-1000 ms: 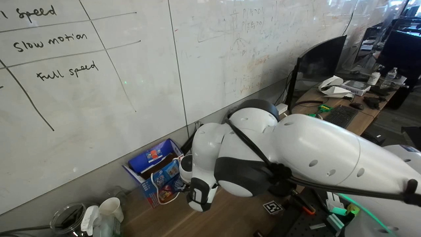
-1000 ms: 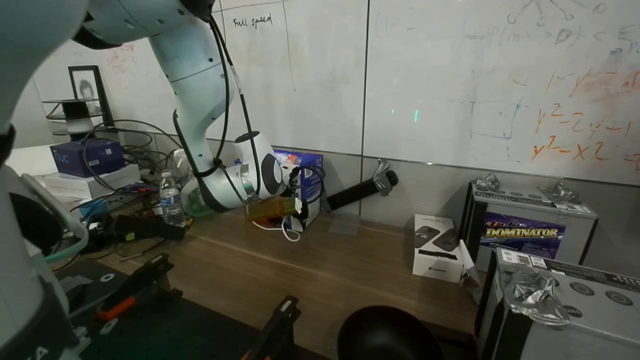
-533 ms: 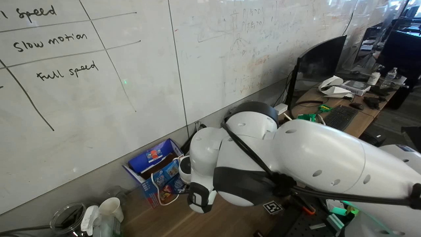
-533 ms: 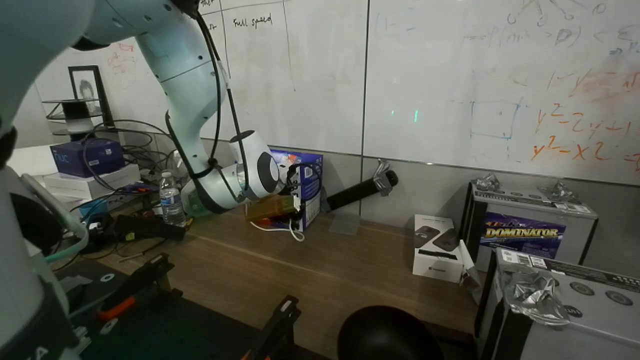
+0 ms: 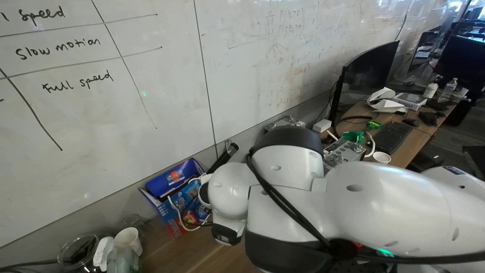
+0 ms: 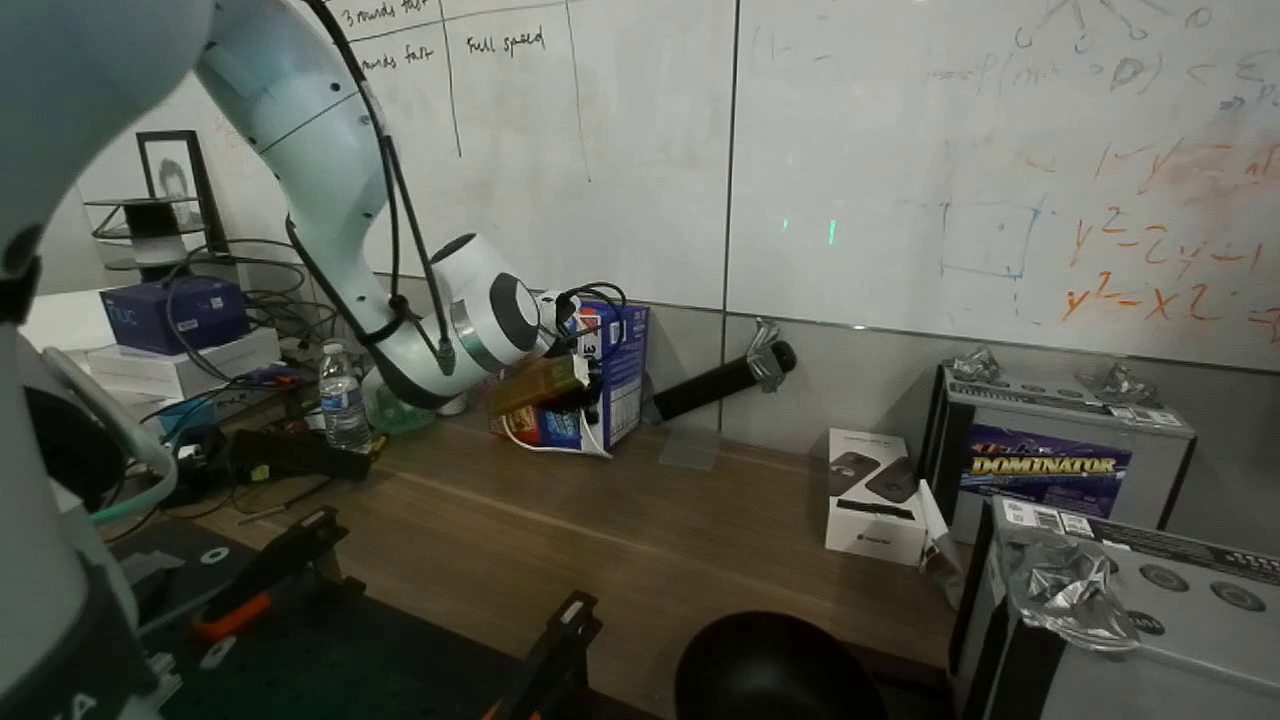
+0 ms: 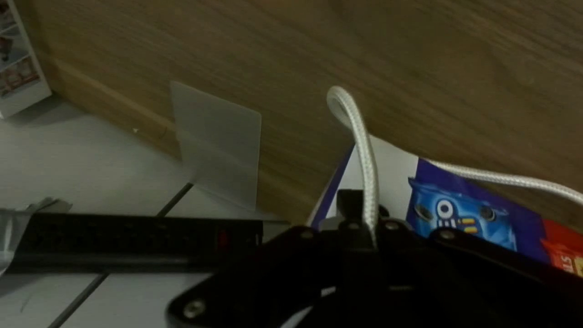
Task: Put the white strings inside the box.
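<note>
White string (image 7: pixel 368 168) clamped in our pincer (image 7: pixel 364 214).
We see it loop outside the printed front (red and blue) of the blue box (image 6: pixel 625 380), which stands open on the wooden table (image 6: pixel 640 530), black power strip (image 6: pixel 705 388) just beside.

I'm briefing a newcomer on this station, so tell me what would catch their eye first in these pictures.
Most likely the big white robot arm, which spans the lower right of an exterior view and partly hides the printed blue box below the whiteboard. Next, in the wrist view, probably the bright white string, looping up from between the dark, closed fingers.
</note>
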